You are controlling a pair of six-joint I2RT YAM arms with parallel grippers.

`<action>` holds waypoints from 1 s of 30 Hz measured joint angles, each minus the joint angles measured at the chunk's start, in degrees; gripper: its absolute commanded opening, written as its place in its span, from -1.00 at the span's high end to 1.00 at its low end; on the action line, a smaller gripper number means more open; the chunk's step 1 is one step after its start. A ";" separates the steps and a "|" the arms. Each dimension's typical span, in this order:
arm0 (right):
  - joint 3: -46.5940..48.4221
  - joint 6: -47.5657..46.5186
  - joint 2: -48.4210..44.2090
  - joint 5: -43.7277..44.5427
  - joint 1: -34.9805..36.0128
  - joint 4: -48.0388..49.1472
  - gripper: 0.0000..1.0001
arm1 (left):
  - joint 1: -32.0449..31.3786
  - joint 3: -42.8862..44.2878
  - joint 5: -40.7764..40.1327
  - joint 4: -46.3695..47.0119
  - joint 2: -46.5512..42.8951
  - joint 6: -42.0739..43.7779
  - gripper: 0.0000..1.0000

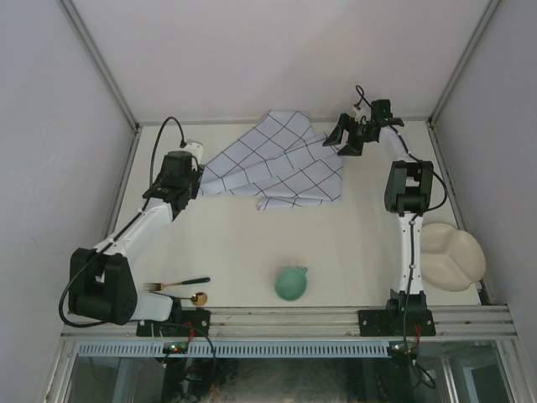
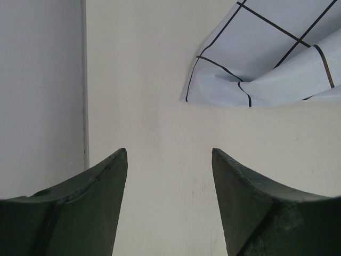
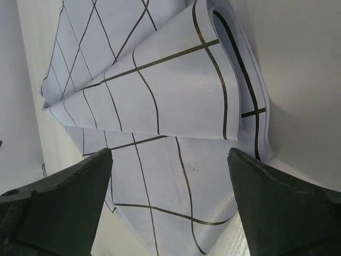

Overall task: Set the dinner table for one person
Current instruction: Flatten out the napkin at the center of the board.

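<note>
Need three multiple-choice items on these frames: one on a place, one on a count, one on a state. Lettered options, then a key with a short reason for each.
1. Where on the cream-white matte table is the small round green bowl?
A) near edge, centre
B) far edge, centre
C) far left corner

2. How many pieces of cutlery lie at the table's near left?
A) one
B) two
C) four

3. How is the right gripper over the pale-blue grid-lined cloth?
A) shut on the cloth
B) open, empty
C) shut, empty

Key:
1 A: the top view shows the bowl just ahead of the front rail, well short of the cloth.
2 B: there is a black-handled gold fork and a gold spoon.
3 B: its fingers stand wide apart with nothing between them.
</note>
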 measured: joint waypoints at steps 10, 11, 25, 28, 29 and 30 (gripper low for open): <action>-0.02 0.00 0.00 0.02 -0.81 -0.02 -0.79 | 0.04 0.00 0.00 0.00 0.00 0.00 -0.38; -0.02 0.00 0.00 0.02 -0.81 0.00 -0.79 | 0.07 0.00 0.00 -0.02 0.00 0.00 -0.37; 0.00 3.17 0.63 -0.04 0.02 2.95 -0.79 | 0.26 0.00 0.00 0.00 0.00 0.00 -0.37; 0.00 4.22 0.79 -0.02 0.24 3.80 -0.79 | 0.37 0.00 0.00 -0.02 0.00 0.00 -0.37; 0.00 4.57 0.83 0.00 0.28 4.02 -0.79 | 0.42 0.00 0.00 -0.02 0.00 0.00 -0.37; 0.00 4.83 0.83 0.04 0.35 4.11 -0.79 | 0.44 0.00 0.00 -0.02 0.00 0.00 -0.38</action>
